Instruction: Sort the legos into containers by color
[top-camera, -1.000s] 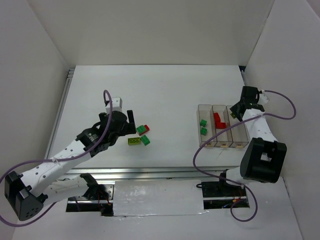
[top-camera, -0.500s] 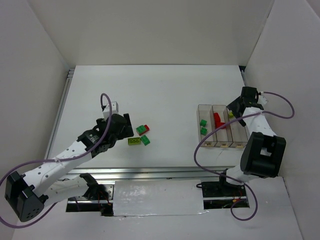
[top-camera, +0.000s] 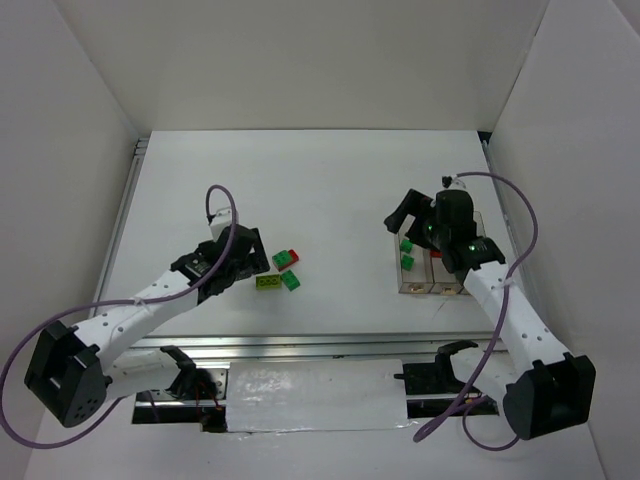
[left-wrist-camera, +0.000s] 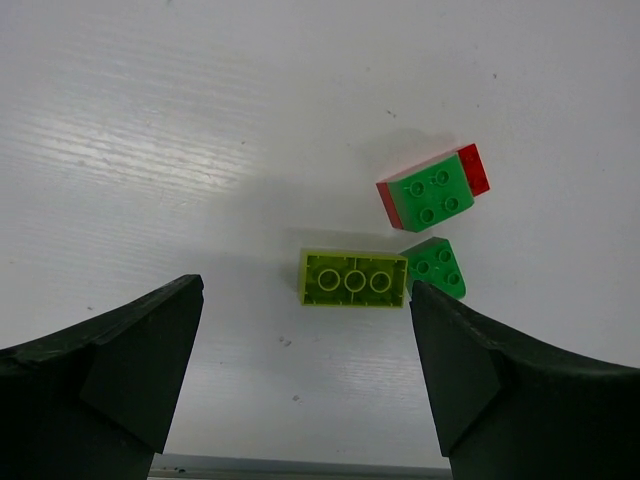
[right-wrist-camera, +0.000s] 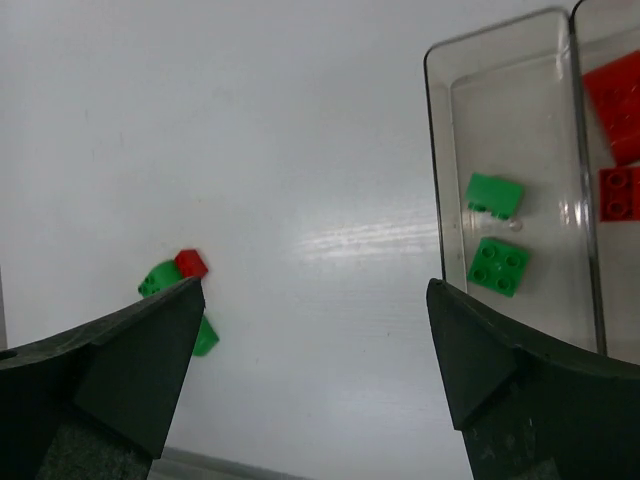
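Top external view: left tool (left-wrist-camera: 305, 290), spread apart and empty, hovers over four loose bricks on the tabletop (left-wrist-camera: 150, 120), still above and to the left of the yellow-green brick (left-wrist-camera: 353, 279). A green brick (left-wrist-camera: 437, 267) sits against its end, so closing may catch or knock it. Right tool (right-wrist-camera: 313, 290), apart and empty, hangs at the bins' (right-wrist-camera: 432, 150) left edge, having swung in from their far right side a second ago; left tool has crept nearer

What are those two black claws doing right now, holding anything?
Left gripper: open, holding nothing.
Right gripper: open, holding nothing.
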